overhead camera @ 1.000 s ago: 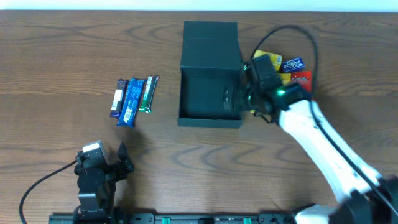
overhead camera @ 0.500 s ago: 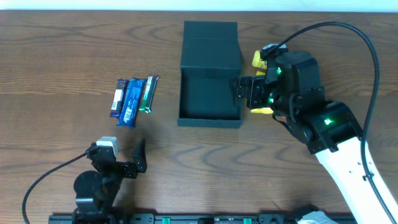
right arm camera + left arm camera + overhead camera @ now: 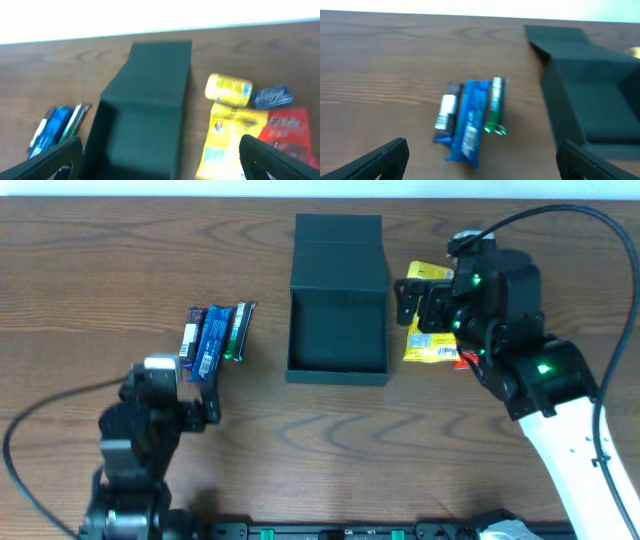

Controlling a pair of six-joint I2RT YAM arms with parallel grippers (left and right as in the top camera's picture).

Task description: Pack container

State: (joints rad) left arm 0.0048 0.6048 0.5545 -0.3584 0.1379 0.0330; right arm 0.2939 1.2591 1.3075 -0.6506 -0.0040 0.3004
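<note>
Dark green matte rectangular container [image 3: 337, 330] open at centre of brown wooden table [image 3: 100, 260].
Its flap lid [image 3: 338, 242] lies folded back, evidently to clear the cavity for top loading. Three wrapped snack bars [image 3: 213, 337] lie left, a yellow plastic pouch [image 3: 430, 347] right, presumably one supply per arm. Left gripper [image 3: 482, 150] and right gripper [image 3: 160, 147] both gape wide, empty. The right arm [image 3: 560, 410] mostly hides the red packet [image 3: 290, 131] overhead; blurred wrist views leave labels unreadable.

- Snack bars [image 3: 470, 120]: printed wrappers, but the lettering is too blurred to read.
- Yellow packet [image 3: 225, 140], blue packet [image 3: 272, 96], red packet [image 3: 289, 131]: markings show, none legible.
- Green box [image 3: 337, 245]: no readable text.
</note>
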